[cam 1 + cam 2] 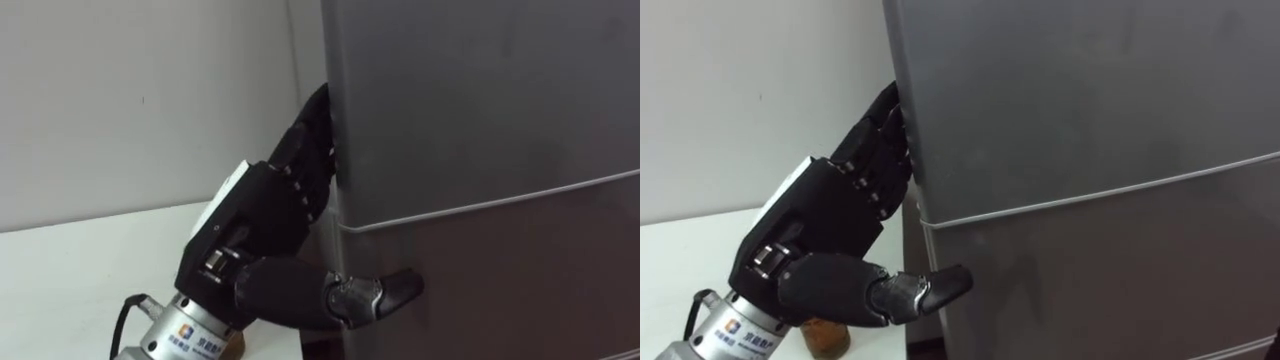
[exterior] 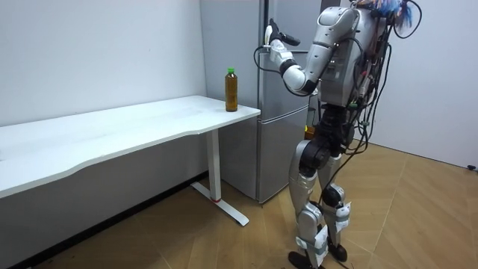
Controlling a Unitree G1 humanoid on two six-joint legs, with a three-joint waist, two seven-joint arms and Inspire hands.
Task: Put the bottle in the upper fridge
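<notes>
Close up against the tall grey fridge (image 2: 269, 112), both doors shut, so nothing can go inside yet. Upper door (image 1: 480, 90) the target, parted from the lower door (image 1: 500, 290) by a thin seam. Next to the fridge, a long white table (image 2: 112, 131) along the wall (image 1: 130, 90).

Left hand (image 1: 255, 220) raised to the upper door's left edge, just above the seam, back of the hand turned outward. Probably set there to pull the door open from that side. Reaches past the edge into the open space above the table and is open, so not clamped on the edge, only laid against it.

Bottle (image 2: 231, 90) upright on the table corner nearest the fridge, not held. Likely parked there to free the hand for the door.

In the way: the shut upper door itself.
</notes>
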